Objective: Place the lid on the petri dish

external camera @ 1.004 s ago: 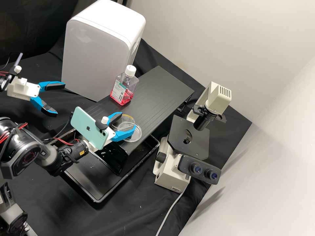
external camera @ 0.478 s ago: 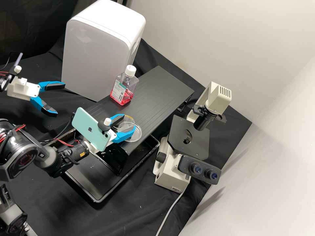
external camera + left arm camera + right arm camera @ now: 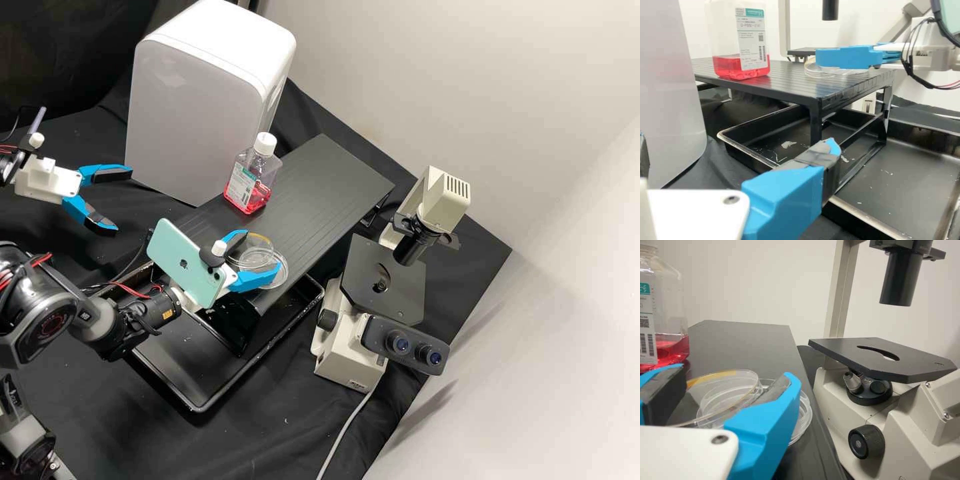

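Observation:
A clear petri dish (image 3: 275,271) sits near the front end of the black raised platform (image 3: 320,193). Its clear lid (image 3: 252,252) is tilted just above it, overlapping it, and my right gripper (image 3: 257,257) is shut on the lid. The right wrist view has the lid (image 3: 722,392) between the blue fingers (image 3: 772,412), slanted over the dish (image 3: 801,416). My left gripper (image 3: 120,202) hangs open and holds nothing, far left of the platform. In the left wrist view the right gripper (image 3: 855,56) hovers over the dish (image 3: 812,71).
A flask of red liquid (image 3: 252,177) stands on the platform behind the dish. A white box (image 3: 200,93) sits at the back left. A microscope (image 3: 393,287) stands right of the platform. A black tray (image 3: 193,363) lies under the platform's front end.
My right gripper has shifted slightly with the lid, which now sits a little lower over the dish. The left arm has barely moved.

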You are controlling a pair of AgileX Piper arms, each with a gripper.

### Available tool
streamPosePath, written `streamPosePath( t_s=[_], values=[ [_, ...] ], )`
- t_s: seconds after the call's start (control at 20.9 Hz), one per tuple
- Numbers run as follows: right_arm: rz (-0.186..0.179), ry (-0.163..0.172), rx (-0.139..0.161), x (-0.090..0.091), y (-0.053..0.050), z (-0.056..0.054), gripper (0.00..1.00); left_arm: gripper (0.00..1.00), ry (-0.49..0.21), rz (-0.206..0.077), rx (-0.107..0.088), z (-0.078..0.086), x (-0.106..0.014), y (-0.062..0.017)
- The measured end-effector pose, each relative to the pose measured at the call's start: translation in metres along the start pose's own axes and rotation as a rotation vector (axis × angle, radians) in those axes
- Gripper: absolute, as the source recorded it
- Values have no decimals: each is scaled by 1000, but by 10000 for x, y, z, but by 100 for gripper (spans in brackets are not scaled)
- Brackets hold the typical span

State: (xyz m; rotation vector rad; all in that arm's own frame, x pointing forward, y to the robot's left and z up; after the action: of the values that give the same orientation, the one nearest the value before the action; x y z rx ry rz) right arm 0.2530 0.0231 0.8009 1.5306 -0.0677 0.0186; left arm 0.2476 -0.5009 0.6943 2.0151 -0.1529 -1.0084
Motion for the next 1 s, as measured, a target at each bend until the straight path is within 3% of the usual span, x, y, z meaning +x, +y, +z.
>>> streamPosePath(
  t_s=[1.0],
  values=[
    [-5,35,-2,-38,-25,-57,100,100,14,8,-6,-14,3,10]
  ],
)
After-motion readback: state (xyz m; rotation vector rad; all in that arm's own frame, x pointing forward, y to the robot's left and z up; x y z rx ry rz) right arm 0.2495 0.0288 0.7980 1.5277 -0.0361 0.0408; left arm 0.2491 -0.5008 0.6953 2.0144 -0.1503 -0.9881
